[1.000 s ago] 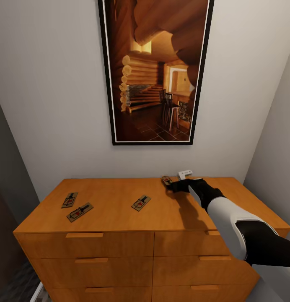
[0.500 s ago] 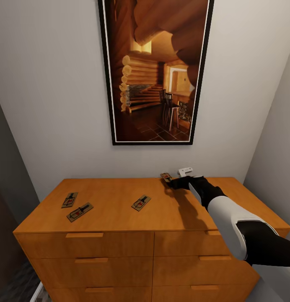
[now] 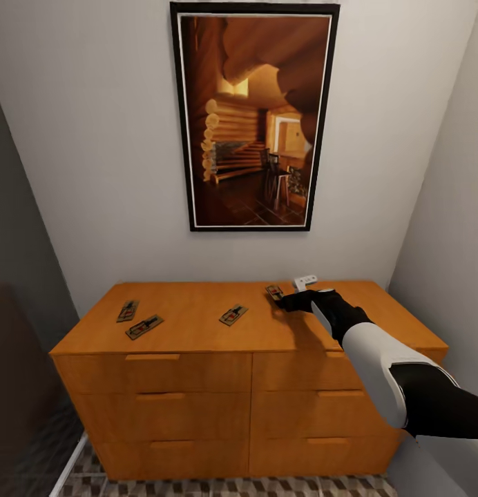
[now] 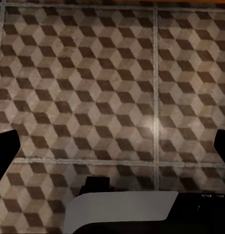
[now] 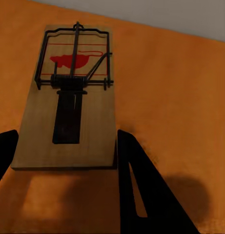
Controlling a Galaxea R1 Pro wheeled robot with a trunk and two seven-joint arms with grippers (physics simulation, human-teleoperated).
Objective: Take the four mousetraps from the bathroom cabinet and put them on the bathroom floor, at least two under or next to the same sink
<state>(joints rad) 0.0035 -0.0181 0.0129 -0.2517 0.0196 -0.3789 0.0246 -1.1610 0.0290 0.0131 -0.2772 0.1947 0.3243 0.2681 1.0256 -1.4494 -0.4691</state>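
Mousetraps lie flat on the cabinet (image 3: 197, 324) worktop. 1 mousetrap (image 5: 68, 102) sits between the right gripper (image 3: 289, 301) fingers, closed on its sides, holding it. It looks light, thin, stiff. Keep pinching its long edges.

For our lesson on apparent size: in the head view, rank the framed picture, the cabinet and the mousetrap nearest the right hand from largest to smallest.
1. The cabinet, widest thing in view.
2. The framed picture, tall but narrower.
3. The mousetrap at the right hand, tiny by comparison.
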